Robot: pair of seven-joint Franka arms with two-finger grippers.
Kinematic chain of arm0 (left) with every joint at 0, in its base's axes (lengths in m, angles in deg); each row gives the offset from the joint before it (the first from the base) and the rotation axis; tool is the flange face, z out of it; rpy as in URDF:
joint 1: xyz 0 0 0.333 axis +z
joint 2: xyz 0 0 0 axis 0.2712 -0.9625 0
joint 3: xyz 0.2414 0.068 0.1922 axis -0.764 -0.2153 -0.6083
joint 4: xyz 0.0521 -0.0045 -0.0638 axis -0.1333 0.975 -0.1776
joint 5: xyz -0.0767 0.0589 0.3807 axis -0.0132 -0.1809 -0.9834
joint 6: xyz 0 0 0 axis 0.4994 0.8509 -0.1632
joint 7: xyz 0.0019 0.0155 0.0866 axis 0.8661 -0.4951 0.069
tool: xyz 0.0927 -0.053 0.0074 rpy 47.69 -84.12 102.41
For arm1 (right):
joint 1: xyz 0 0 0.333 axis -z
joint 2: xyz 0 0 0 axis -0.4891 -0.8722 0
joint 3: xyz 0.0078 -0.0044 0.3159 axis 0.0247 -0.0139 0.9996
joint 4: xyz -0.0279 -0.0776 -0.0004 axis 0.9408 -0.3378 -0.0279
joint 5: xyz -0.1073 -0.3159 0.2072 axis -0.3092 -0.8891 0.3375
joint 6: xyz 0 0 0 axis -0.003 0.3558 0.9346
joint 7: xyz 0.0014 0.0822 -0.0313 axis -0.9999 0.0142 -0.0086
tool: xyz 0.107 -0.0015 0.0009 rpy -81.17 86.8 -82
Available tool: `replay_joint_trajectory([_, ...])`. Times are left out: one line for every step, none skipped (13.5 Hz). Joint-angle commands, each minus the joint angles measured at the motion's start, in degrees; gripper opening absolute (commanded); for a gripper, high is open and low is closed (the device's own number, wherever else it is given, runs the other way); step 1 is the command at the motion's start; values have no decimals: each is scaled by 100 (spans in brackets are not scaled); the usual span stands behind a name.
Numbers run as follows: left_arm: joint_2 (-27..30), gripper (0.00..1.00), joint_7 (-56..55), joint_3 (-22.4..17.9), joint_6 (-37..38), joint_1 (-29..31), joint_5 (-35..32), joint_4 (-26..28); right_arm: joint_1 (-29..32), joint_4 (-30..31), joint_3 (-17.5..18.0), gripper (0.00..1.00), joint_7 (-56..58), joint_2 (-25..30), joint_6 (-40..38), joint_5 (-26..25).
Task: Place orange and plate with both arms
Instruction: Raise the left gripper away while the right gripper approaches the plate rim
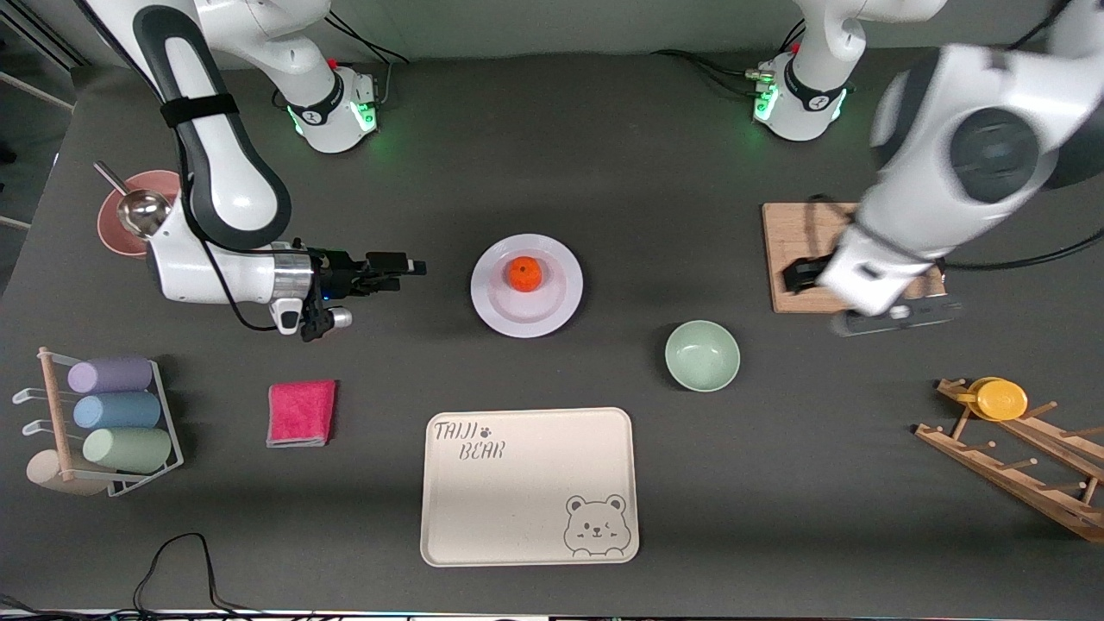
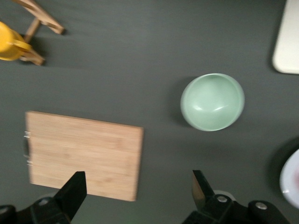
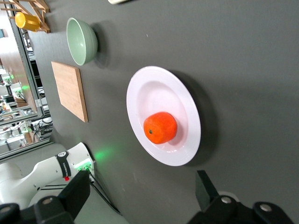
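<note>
The orange sits in the middle of the white plate at the table's centre. In the right wrist view the orange rests in the plate's well. My right gripper hangs open over bare table beside the plate, toward the right arm's end, and points at it with nothing between its fingers. Its own view shows the right gripper short of the plate. My left gripper is open and empty over the edge of the wooden board. In its own view the left gripper straddles the corner of that board.
A pale-green bowl stands nearer the front camera than the plate, and a cream bear tray lies nearer still. A pink cloth, a cup rack and a pink bowl with a ladle occupy the right arm's end. A wooden rack with a yellow cup is at the left arm's end.
</note>
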Motion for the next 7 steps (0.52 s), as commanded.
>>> replay_joint_trajectory([614, 100, 979, -40, 121, 694, 19, 576, -97, -28, -26, 100, 270, -555, 100, 527])
replay_joint_trajectory([684, 100, 1382, 30, 113, 1029, -34, 585, -140, -20, 8, 100, 558, -723, 266, 912])
replay_joint_trajectory([728, 100, 1586, 74, 139, 1223, -121, 585, -280, -2, 9, 100, 813, -803, 363, 1221])
replay_joint_trajectory([859, 100, 1623, 75, 183, 1260, -209, 620, -325, 15, 9, 100, 894, -917, 373, 1398])
replay_joint_trajectory([956, 100, 1632, 31, 210, 1260, -323, 664, -343, 15, 9, 100, 991, -988, 408, 1478])
replay_joint_trajectory([1088, 100, 1641, -21, 219, 1234, -342, 681, -343, 24, 9, 100, 1113, -1050, 504, 1513])
replay_joint_trajectory([1193, 100, 1632, -170, 314, 1156, -333, 664, -334, 33, 9, 100, 1254, -1129, 531, 1566])
